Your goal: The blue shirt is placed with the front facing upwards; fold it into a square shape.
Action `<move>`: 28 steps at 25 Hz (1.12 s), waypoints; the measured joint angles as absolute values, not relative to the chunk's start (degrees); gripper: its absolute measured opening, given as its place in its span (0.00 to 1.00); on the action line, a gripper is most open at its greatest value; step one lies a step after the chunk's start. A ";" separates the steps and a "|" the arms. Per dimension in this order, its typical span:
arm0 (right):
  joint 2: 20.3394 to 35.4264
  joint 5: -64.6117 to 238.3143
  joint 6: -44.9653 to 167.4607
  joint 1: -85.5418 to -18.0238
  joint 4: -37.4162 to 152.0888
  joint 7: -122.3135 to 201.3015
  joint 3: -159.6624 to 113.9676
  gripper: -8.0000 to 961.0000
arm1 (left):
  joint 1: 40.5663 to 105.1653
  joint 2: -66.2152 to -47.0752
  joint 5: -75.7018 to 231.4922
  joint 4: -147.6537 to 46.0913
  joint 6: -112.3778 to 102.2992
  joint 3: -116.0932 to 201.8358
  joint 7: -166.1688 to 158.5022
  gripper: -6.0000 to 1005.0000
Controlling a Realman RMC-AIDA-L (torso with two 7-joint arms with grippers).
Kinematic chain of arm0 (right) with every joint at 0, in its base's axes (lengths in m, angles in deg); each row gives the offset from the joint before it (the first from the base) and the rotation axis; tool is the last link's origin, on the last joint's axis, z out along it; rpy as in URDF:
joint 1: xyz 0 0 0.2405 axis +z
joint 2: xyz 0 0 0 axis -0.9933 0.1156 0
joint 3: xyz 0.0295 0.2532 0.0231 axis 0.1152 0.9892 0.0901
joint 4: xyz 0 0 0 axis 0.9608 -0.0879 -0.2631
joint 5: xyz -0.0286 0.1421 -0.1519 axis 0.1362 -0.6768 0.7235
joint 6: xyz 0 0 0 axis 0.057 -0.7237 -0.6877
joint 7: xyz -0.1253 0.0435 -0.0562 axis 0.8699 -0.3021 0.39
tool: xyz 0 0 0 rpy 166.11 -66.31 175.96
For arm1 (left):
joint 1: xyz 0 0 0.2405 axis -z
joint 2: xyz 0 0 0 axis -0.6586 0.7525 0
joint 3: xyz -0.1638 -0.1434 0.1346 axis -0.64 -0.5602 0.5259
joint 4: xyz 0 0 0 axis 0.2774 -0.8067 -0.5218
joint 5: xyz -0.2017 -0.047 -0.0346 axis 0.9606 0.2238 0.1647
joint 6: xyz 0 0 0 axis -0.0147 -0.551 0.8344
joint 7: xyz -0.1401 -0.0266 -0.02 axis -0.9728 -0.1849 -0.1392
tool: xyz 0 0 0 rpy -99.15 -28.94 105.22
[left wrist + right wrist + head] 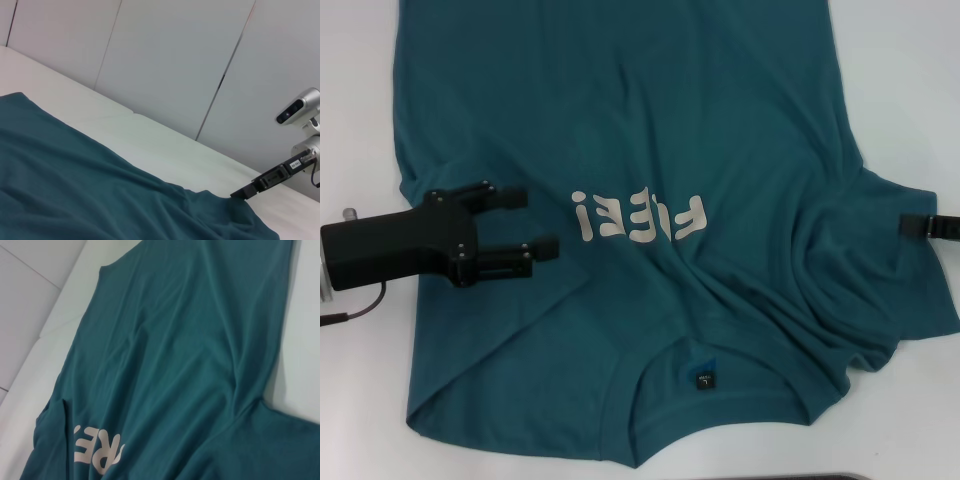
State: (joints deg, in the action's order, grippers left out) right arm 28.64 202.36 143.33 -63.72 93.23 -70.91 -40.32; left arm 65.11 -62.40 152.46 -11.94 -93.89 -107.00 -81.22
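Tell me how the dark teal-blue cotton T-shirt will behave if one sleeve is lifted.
The dark teal-blue cotton T-shirt will probably drape limply: creases already bunch near the right pincer. It likely drags and wrinkles rather than sliding flat. The open left pincer suggests only thin fabric needs gripping.

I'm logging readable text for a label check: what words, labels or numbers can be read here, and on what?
"FREE!": pale block lettering on the chest of the blue shirt, upside down in the head view.
Neck label: small black tag inside the collar, print too small to read.
Nothing else legible.
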 joint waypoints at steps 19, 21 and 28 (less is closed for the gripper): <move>28.70 202.30 142.92 -63.72 92.50 -68.74 -38.34 0.04 | 65.09 -62.77 152.07 -12.37 -93.24 -106.95 -81.20 0.90; 28.67 202.28 142.98 -63.73 92.50 -68.04 -37.45 0.03 | 65.03 -62.84 152.10 -12.37 -93.05 -106.99 -81.20 0.90; 28.47 198.53 145.26 -64.64 92.52 -62.70 -32.35 0.01 | 65.01 -63.41 151.74 -12.37 -91.53 -106.34 -81.59 0.90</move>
State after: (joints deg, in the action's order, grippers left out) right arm 28.47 198.53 145.26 -64.64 92.52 -62.70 -32.35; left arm 65.01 -63.41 151.74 -12.37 -91.53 -106.34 -81.59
